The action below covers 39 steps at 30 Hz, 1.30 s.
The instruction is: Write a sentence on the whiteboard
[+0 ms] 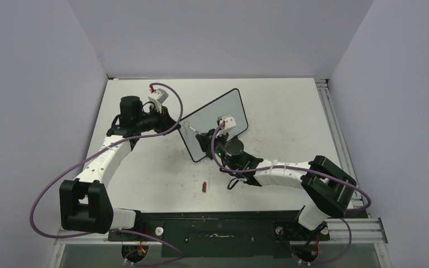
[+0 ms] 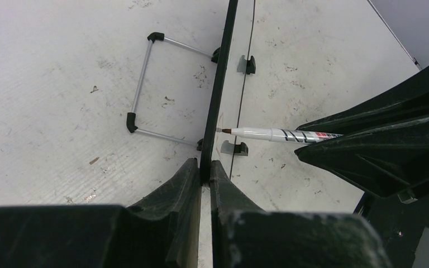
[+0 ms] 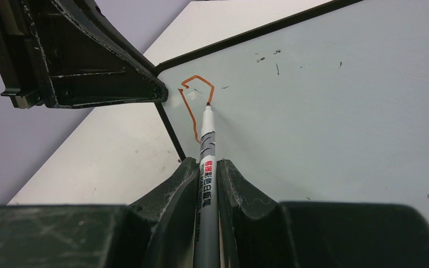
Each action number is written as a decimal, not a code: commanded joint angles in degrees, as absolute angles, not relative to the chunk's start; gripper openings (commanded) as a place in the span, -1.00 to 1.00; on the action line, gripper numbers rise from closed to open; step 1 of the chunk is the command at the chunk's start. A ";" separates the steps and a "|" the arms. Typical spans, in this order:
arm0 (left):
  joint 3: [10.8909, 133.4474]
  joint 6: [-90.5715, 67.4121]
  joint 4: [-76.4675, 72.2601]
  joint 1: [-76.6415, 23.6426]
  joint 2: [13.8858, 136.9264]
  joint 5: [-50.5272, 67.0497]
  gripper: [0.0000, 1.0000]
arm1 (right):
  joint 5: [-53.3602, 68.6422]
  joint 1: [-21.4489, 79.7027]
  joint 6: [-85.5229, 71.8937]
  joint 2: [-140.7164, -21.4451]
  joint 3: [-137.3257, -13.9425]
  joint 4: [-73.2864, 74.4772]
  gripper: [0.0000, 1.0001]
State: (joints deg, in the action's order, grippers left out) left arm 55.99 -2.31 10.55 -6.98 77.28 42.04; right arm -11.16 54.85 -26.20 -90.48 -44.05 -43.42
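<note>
The whiteboard (image 1: 215, 124) stands tilted on the table (image 1: 290, 111), roughly mid-table, face toward the arms. On its face, near the left edge, the sentence (image 3: 192, 103) is barely begun: 1 angular orange-red outline, prob. part of a 1st letter (no readable word yet).

The marker (image 3: 206, 139) has its tip on the whiteboard at the right end of that outline. The right gripper (image 3: 206, 167), in front of the whiteboard, is clamped on the marker's barrel. The left gripper (image 2: 205, 170), at the whiteboard's left edge, is pinched tight on the black frame, steadying it.

Step in hand, as I judge it: writing the opening letter. The next move calls for a steady drag across the face w/ light, even contact while the left gripper braces the frame; too much push could tip or slide the whiteboard.

Count:
- 1 whiteboard
- 1 marker
- 2 grippers
- 2 black feet (image 2: 247, 65) at the whiteboard's base
- 1 wire stand (image 2: 145, 84) behind it
- 1 small red piece (image 1: 204, 187) on the table in front of the whiteboard, maybe the cap; too small to tell
</note>
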 commanded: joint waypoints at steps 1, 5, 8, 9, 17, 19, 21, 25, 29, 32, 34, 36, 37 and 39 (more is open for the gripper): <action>58.26 -1.12 10.89 -7.10 75.77 43.32 -1.00 | -10.76 55.42 -26.10 -90.77 -43.62 -45.10 -0.89; 58.23 -1.14 10.89 -7.12 75.76 43.30 -1.00 | -10.25 55.64 -25.81 -90.88 -43.68 -45.53 -0.89; 58.27 -1.10 10.90 -7.12 75.82 43.24 -1.00 | -9.95 55.86 -25.73 -91.09 -43.99 -45.56 -0.89; 58.24 -1.10 10.90 -7.12 75.83 43.30 -1.00 | -9.92 55.89 -25.67 -91.12 -44.03 -45.53 -0.89; 58.21 -1.13 10.90 -7.12 75.72 43.31 -1.00 | -9.90 56.55 -25.56 -91.40 -44.30 -45.55 -0.89; 58.22 -1.09 10.88 -7.12 75.77 43.28 -1.00 | -9.97 56.69 -25.47 -91.49 -44.30 -45.54 -0.89; 58.21 -1.13 10.90 -7.12 75.71 43.25 -1.00 | -10.10 56.77 -25.42 -91.48 -44.30 -45.46 -0.89; 58.19 -1.14 10.90 -7.12 75.69 43.31 -1.00 | -10.31 56.85 -25.40 -91.58 -44.37 -45.44 -0.89; 58.25 -1.12 10.81 -7.11 75.59 43.25 -1.00 | -10.39 56.94 -25.34 -91.57 -44.46 -45.50 -0.89; 58.19 -1.02 10.84 -7.12 75.59 43.21 -1.00 | -10.44 57.01 -25.21 -91.36 -44.55 -45.31 -0.89; 58.20 -1.02 10.89 -7.08 75.51 43.21 -1.00 | -10.59 57.19 -25.02 -91.17 -44.56 -45.15 -0.89; 58.20 -1.05 10.89 -7.12 75.65 43.10 -1.00 | -10.86 57.24 -24.98 -90.77 -44.49 -44.87 -0.89; 58.19 -1.03 10.90 -7.12 75.64 43.11 -1.00 | -10.82 57.30 -24.86 -90.46 -44.48 -44.64 -0.89; 58.28 -0.95 10.90 -7.12 75.61 43.04 -1.00 | -10.98 57.28 -24.78 -89.69 -44.82 -43.62 -0.89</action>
State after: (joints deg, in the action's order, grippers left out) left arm 55.99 -2.31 10.55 -7.01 77.28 42.41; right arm -10.70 56.75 -25.71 -90.80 -44.01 -43.18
